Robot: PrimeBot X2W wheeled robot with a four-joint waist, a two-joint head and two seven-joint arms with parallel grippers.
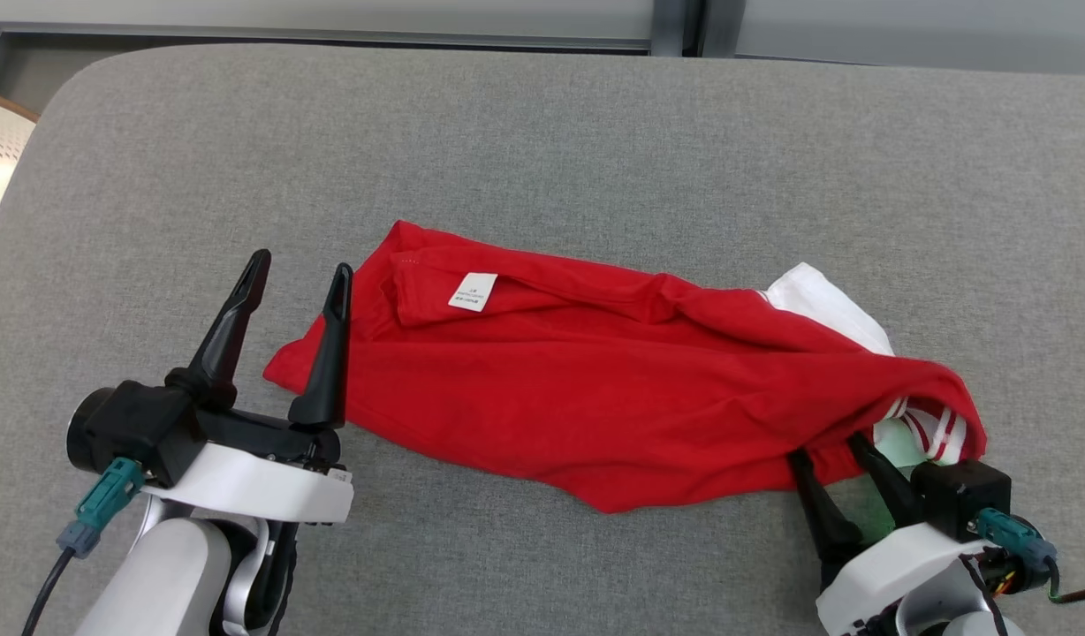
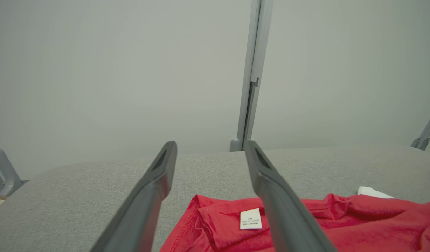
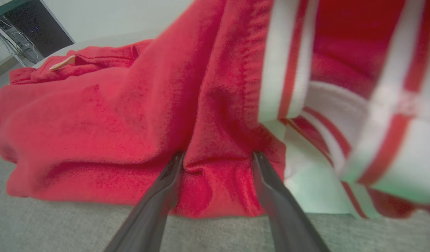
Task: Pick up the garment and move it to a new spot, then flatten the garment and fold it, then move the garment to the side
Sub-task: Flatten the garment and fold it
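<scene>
Head view: the red shirt point(image 1: 595, 389) lies crumpled mid-frame on the grey worktop point(image 1: 542, 132). Left tool point(image 1: 300, 263) is spread beside its left edge; right tool point(image 1: 827, 448), spread astride the lower-right hem, should pinch deep before lifting.

Garment point(image 1: 595, 380) lies across padded table point(image 1: 542, 132). Label point(image 1: 473, 291) on its left part. Left gripper point(image 1: 300, 263) just beside left edge; right gripper point(image 1: 827, 449) at right end, fingers straddling hem.
</scene>
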